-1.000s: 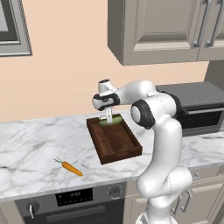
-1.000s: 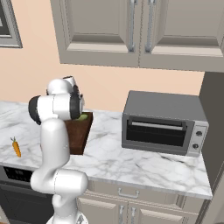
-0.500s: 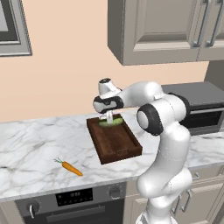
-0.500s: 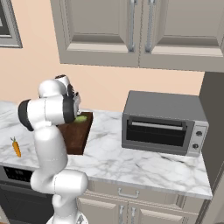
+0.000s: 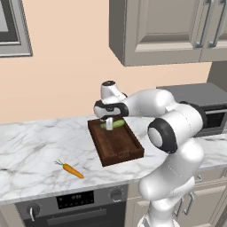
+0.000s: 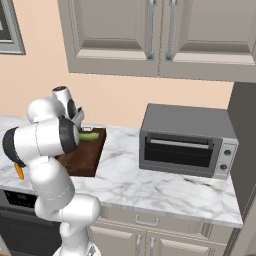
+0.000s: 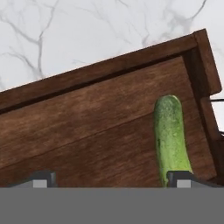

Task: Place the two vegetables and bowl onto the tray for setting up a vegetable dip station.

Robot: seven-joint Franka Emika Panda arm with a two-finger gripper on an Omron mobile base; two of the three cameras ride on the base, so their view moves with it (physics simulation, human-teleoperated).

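We see the marble counter (image 5: pixel 40 146) carrying the tray (image 5: pixel 117 146), which sits left of the microwave (image 6: pixel 187 142). Our tool (image 5: pixel 109 123) hovers over the tray's far end, jaws spread wide and gripping nothing. The cucumber (image 7: pixel 171 140) lies inside the tray near that end. The carrot (image 5: pixel 71 169) rests on the counter, well apart from the tray.

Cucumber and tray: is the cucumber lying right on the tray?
Touching. In the hand view the cucumber lies flat on the wooden floor of the tray, close to one end wall, with no gap showing under it.
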